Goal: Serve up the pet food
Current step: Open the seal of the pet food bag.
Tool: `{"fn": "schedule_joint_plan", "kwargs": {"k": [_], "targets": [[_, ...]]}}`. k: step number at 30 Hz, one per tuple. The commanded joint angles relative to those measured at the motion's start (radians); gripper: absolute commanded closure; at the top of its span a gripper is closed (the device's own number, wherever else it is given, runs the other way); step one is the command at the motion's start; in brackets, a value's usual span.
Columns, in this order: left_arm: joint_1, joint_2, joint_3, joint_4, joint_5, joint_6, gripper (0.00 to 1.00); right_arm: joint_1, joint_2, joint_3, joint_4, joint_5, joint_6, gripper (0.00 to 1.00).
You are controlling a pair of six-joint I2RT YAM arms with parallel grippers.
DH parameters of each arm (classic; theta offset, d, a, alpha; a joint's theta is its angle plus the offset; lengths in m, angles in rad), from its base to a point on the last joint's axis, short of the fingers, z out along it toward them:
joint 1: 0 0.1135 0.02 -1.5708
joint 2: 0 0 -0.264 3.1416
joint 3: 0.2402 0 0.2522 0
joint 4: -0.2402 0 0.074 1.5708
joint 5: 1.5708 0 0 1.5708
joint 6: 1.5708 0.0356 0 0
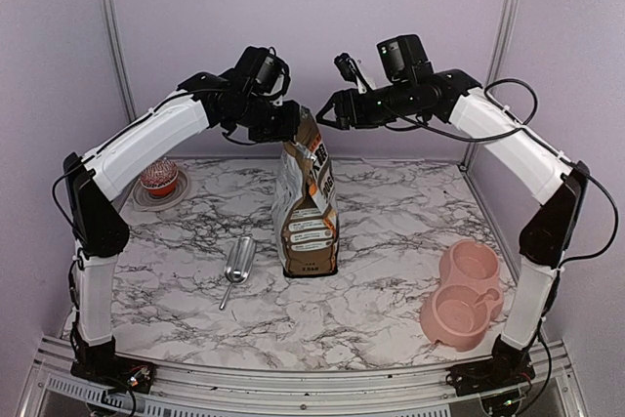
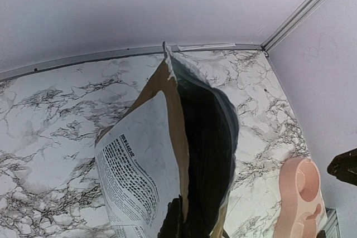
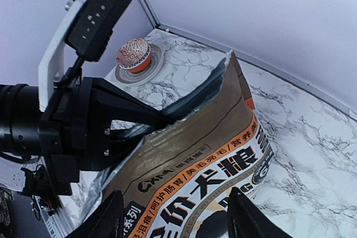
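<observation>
At the left top edge of the dog food bag (image 1: 311, 217), the left gripper (image 1: 291, 124) is clamped on the torn rim. The bag stands upright, long axis vertical, mouth partly open; the pet food inside cannot be seen. Just right of the bag top, the right gripper (image 1: 327, 114) holds its jaws wide and empty, the bag's printed panel lying directly ahead of them.

The bag (image 3: 212, 154) has big black Chinese words on its brown front, and "犬粮" can be read among them. Smaller Chinese words run in a line above them. A white label (image 2: 134, 176) on its back has tiny black print, too small to read.
</observation>
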Motion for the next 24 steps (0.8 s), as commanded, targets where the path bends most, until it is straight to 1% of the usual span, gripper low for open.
{"fn": "schedule_joint_plan", "kwargs": {"k": [1,4,7,10,15,19,24], "targets": [[0.001,-0.123,-0.049,0.156,0.005,0.006,1.0,0.023,0.005,0.105,0.025,-0.092,0.045,0.4],[-0.007,-0.179,-0.141,0.274,0.061,-0.024,1.0,0.046,0.036,0.18,-0.035,-0.116,0.046,0.4],[-0.022,-0.206,-0.18,0.336,0.074,-0.046,1.0,0.061,0.054,0.22,-0.083,-0.1,0.055,0.39],[-0.037,-0.245,-0.241,0.395,0.09,-0.076,1.0,0.065,0.043,0.196,-0.092,-0.046,0.08,0.39],[-0.059,-0.337,-0.4,0.54,0.121,-0.135,1.0,0.066,0.049,0.163,-0.139,0.108,0.151,0.38],[-0.08,-0.387,-0.492,0.609,0.115,-0.148,1.0,0.065,0.072,0.154,-0.14,0.121,0.218,0.39],[-0.116,-0.4,-0.553,0.655,0.104,-0.14,1.0,0.065,0.098,0.152,-0.104,0.108,0.279,0.39]]}}
